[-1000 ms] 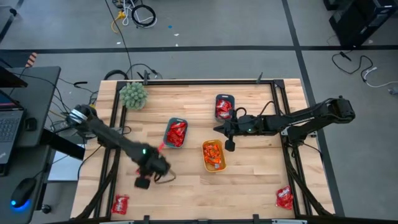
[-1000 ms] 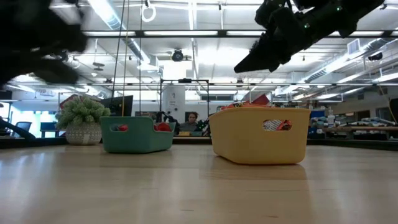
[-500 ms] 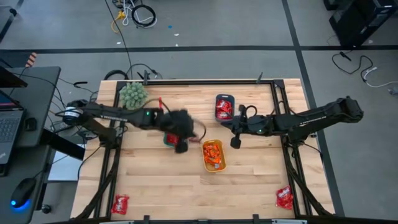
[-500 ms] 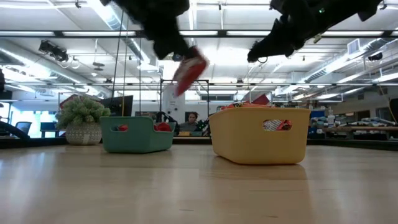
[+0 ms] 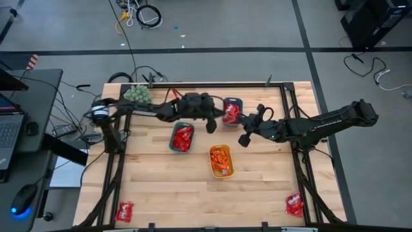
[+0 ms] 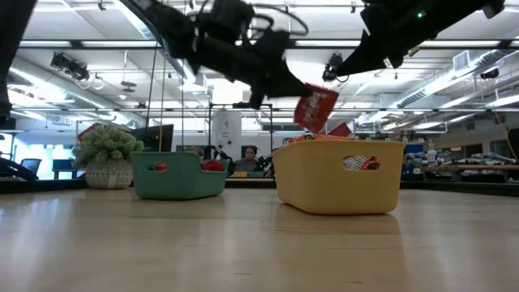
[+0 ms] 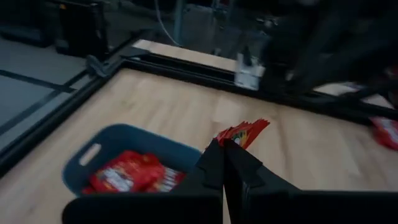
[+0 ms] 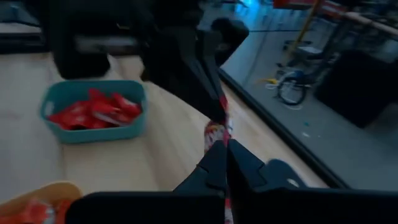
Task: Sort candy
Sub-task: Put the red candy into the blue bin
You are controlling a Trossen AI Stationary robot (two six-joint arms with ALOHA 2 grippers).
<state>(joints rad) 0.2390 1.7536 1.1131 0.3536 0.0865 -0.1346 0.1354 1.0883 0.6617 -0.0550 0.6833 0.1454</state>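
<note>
My left gripper [image 5: 210,124] reaches in from the table's left to beside the blue tray [image 5: 232,111], shut on one red candy [image 6: 315,107]. That candy hangs high above the table. My right gripper [image 5: 244,140] hovers shut with nothing in it, just right of the blue tray and pointing at the left gripper. Red candies fill the blue tray [image 7: 124,168] and the teal tray [image 5: 182,137]. Orange ones lie in the yellow tray [image 5: 221,161]. Two red candies [image 5: 124,211] [image 5: 294,205] lie on the table's near corners. My left gripper pinches one end of the red wrapper [image 7: 235,138] between its two fingertips [image 7: 214,155]. The fingers come nearly level from the table's left. The wrapper sticks out past the tips and droops below them [image 6: 315,107], clear of the table and the trays.
A fuzzy green plant [image 5: 138,95] in a pot stands at the far left corner. A dark frame rail [image 5: 193,84] runs around the table's edges. Bare wood lies across the near half of the table [image 5: 193,193].
My left gripper has swung from the table's near left side across to the far middle beside the blue tray, rising and tipping from pointing down to nearly level, carrying the red candy with it. My right gripper has drawn back a little toward the right and risen.
</note>
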